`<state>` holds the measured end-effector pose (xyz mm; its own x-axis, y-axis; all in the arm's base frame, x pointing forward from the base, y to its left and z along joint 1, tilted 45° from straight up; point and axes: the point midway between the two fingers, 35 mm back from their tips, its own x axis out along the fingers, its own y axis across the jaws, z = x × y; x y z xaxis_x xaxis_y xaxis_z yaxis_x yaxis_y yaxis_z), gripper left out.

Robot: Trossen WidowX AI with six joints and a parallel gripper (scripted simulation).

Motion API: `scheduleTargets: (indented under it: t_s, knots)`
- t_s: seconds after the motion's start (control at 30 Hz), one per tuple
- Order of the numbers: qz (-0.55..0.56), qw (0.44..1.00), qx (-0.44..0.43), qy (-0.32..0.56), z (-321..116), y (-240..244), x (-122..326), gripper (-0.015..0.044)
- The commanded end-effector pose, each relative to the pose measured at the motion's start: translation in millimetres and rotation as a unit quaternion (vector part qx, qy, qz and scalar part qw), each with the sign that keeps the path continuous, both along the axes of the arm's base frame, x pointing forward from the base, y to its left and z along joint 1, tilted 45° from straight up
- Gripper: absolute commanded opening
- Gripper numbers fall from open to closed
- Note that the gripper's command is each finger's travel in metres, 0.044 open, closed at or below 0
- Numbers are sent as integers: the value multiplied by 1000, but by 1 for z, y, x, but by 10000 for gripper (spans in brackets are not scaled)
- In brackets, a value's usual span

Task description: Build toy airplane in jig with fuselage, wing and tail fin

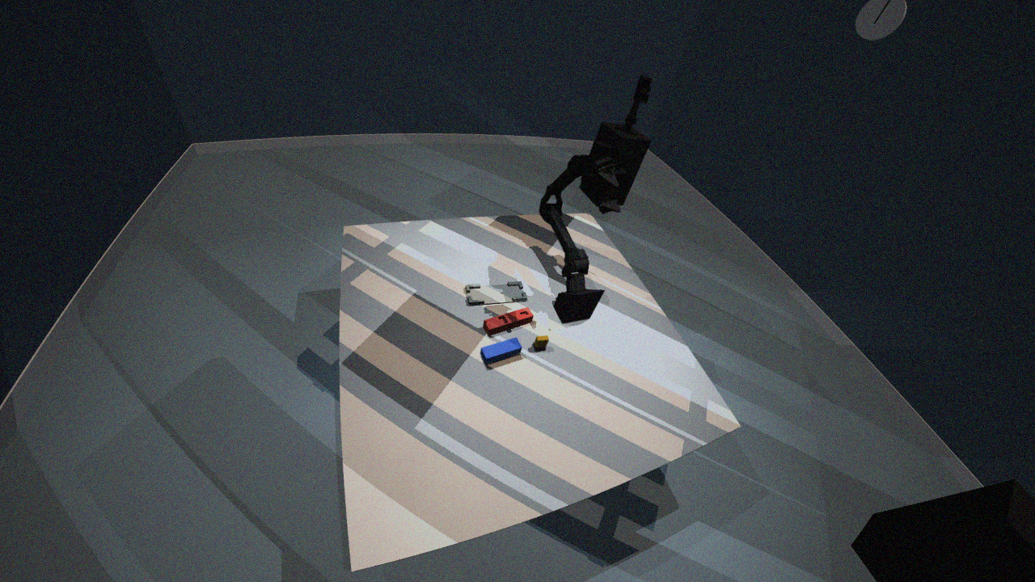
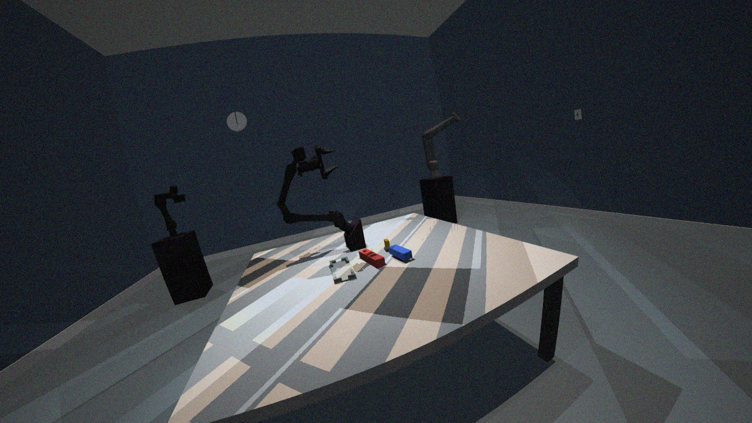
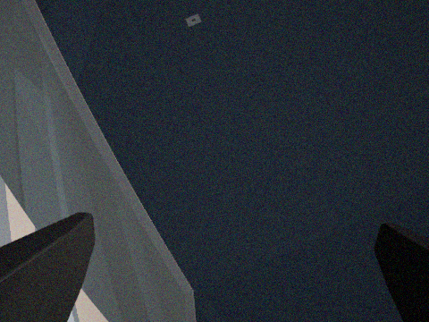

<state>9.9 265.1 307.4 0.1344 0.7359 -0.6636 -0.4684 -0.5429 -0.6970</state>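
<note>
The grey jig (image 1: 474, 301) (image 2: 337, 281) lies on the table with raised pieces at its corners and no part in it. The red fuselage (image 1: 499, 325) (image 2: 374, 258) lies beside the jig, with dark socket openings on top. The blue wing (image 1: 500, 352) (image 2: 400, 252) lies past the fuselage, apart from it. The small yellow tail fin (image 1: 541, 342) (image 2: 386, 244) stands near the wing. My gripper (image 2: 335, 160) (image 3: 241, 234) is open and empty, high above the table and well away from all parts. The wrist view shows no part.
My arm's base (image 1: 579, 307) (image 2: 354, 239) stands close to the tail fin and fuselage. The table (image 1: 405, 506) (image 2: 504, 284) has bright and dark stripes of light. Black pedestals (image 1: 629, 170) (image 2: 181, 268) with other arms stand off the table.
</note>
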Motion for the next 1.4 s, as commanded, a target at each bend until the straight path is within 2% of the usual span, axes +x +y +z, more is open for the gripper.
scheduleTargets:
  t_s: [0.0,0.17,0.37,0.63,0.87,0.93,1.23,1.37]
  knots:
    - [-148,987,-58,38,-38,11,45,440]
    - [-369,918,-117,88,-93,4,116,440]
    - [-602,774,-155,121,-152,-38,189,440]
    - [-836,508,-174,113,-225,-132,251,440]
    - [-949,255,-176,59,-279,-230,260,440]
    - [-955,232,-176,52,-283,-239,258,440]
    - [-955,231,-176,52,-285,-241,258,440]
    - [-956,231,-176,51,-319,-275,257,440]
